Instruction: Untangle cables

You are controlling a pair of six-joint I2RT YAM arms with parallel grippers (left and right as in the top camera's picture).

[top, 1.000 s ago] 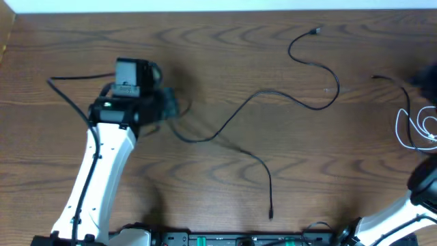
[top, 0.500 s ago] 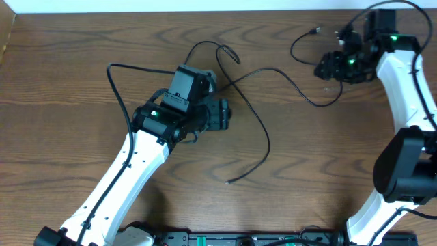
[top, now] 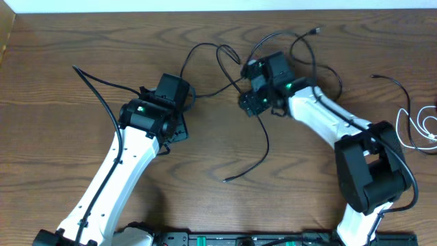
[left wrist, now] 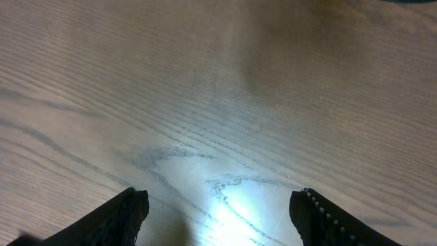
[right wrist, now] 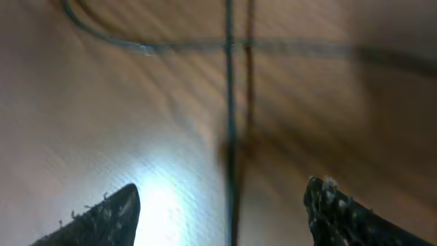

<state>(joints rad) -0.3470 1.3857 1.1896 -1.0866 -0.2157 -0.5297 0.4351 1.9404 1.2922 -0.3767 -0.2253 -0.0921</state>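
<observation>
Both agape: left gripper [left wrist: 220,205]; right gripper [right wrist: 222,208] over cable [right wrist: 229,89].

Black cable [right wrist: 229,102] blurred in right wrist view (white cable [top: 399,128] cropped at overhead edge)

My left arm [top: 117,167] and right arm [top: 322,115] have white links, black joints, small green lights [top: 142,107] and thick black cords [top: 95,96]; my fingertips [left wrist: 326,220] are black, ridged.

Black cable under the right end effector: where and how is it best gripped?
Likely take the black cable on its straight stretch between the right end effector's open fingers, from directly above: it runs square to their closing line, short of the strand crossing it.
</observation>
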